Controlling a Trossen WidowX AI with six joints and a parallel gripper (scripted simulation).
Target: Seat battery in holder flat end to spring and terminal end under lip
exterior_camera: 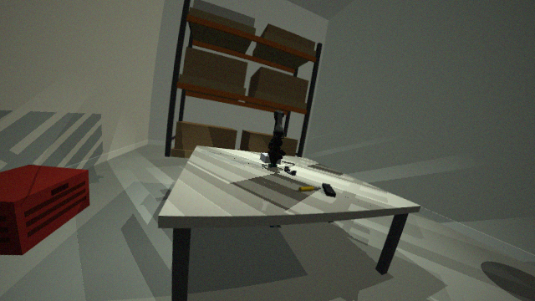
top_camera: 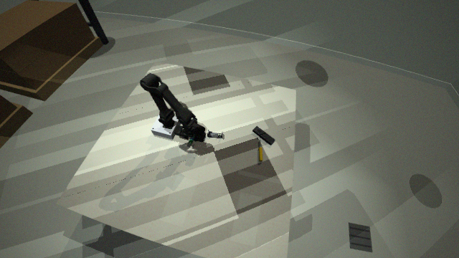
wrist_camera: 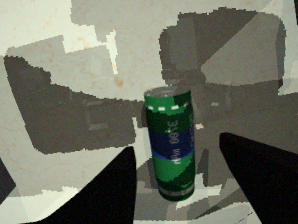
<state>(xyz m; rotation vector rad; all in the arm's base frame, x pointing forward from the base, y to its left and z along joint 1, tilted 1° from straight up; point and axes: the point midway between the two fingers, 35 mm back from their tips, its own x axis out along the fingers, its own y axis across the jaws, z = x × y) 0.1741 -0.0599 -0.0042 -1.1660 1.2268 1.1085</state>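
The battery [wrist_camera: 170, 145] [top_camera: 191, 142] [exterior_camera: 272, 165], green with a blue band, lies on the table beneath the arm. In the wrist view it runs nearly up and down the picture, its grey end face at the top. My gripper [wrist_camera: 177, 146] is open, one black finger on each side of the battery in that view, with gaps on both sides; it holds nothing. The fingertips' exact height over the battery is unclear. The small dark holder [top_camera: 216, 135] [exterior_camera: 290, 170] lies just beyond the battery, away from the arm's base. Its spring and lip are too small to make out.
A yellow-handled screwdriver [top_camera: 260, 154] [exterior_camera: 307, 189] and a black oblong block [top_camera: 263, 135] [exterior_camera: 328, 190] lie farther out past the holder on the table [exterior_camera: 234, 221]. The arm's pale base [top_camera: 163, 132] stands behind the battery. Shelving with boxes and a red cabinet [exterior_camera: 54, 201] stand off the table.
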